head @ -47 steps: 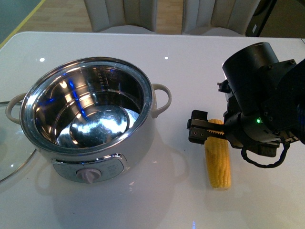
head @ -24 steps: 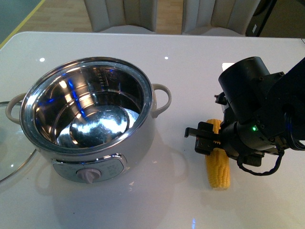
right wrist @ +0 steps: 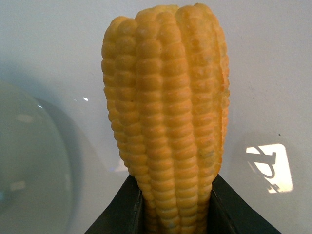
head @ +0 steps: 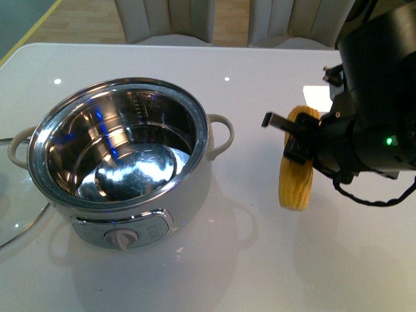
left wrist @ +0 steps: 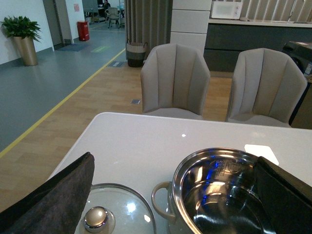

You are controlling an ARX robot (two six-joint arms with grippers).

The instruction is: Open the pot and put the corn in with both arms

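The white pot [head: 123, 153] stands uncovered on the table's left half, its shiny steel inside bare; it also shows in the left wrist view [left wrist: 222, 192]. Its glass lid [left wrist: 105, 217] lies flat on the table beside it, and only an edge of the lid [head: 19, 214] shows in the front view. My right gripper [head: 294, 142] is shut on the yellow corn [head: 296, 174], which hangs above the table to the right of the pot. Both black fingers clamp the corn [right wrist: 168, 117] near its base. My left gripper [left wrist: 175, 195] is open, its fingers [left wrist: 53, 200] spread wide short of lid and pot.
Two grey chairs [left wrist: 175, 80] stand behind the table's far edge. A bright light patch [head: 315, 94] lies on the tabletop behind the right arm. The pot's cream handle [head: 221, 133] sticks out toward the corn.
My right gripper closed on the corn and lifted it off the table. The pot and lid have not moved.
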